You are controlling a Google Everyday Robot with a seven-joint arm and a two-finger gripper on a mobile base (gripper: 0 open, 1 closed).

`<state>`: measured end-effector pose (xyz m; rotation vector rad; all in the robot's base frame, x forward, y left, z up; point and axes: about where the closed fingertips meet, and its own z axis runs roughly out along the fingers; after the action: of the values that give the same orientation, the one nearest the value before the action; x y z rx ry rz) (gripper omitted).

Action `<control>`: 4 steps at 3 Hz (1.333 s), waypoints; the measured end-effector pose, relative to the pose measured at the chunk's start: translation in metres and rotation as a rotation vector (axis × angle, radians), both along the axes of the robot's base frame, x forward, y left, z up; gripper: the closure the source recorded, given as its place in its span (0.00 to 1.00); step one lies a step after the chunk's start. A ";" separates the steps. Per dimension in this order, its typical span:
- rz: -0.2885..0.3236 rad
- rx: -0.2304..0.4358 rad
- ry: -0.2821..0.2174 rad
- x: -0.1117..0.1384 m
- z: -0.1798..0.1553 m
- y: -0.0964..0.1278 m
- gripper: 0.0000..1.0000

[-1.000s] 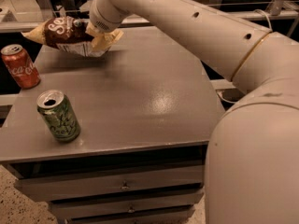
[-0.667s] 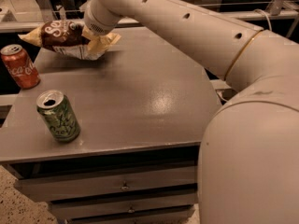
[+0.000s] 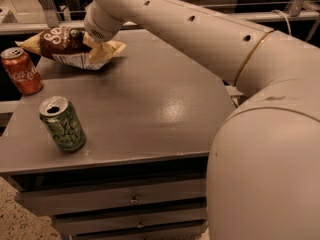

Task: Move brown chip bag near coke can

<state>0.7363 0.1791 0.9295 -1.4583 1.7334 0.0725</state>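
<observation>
The brown chip bag [image 3: 61, 45], dark brown with white script and pale yellow ends, hangs tilted just above the far left part of the grey table [image 3: 150, 99]. My gripper [image 3: 84, 36] is opening at the bag's right half, and the bag and my wrist mostly hide its fingers. The red coke can [image 3: 21, 70] stands upright at the table's left edge, just below and left of the bag's left end, a small gap apart.
An opened green can [image 3: 62, 123] stands upright near the front left of the table. Drawers [image 3: 132, 200] run below the table's front edge. My large cream arm [image 3: 240, 59] spans the right side. A rail [image 3: 210, 17] runs behind the table.
My arm has carried the chip bag to the left and slightly down, closer to the coke can. Both cans have stayed in place.
</observation>
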 end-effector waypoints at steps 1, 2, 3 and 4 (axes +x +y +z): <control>-0.002 0.004 0.010 -0.003 -0.003 0.006 0.28; 0.001 0.009 0.014 -0.005 -0.005 0.011 0.05; -0.002 0.012 0.012 -0.004 -0.004 0.012 0.00; -0.024 0.085 -0.013 0.009 0.011 -0.017 0.00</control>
<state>0.7452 0.1622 0.9406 -1.3731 1.7162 0.1225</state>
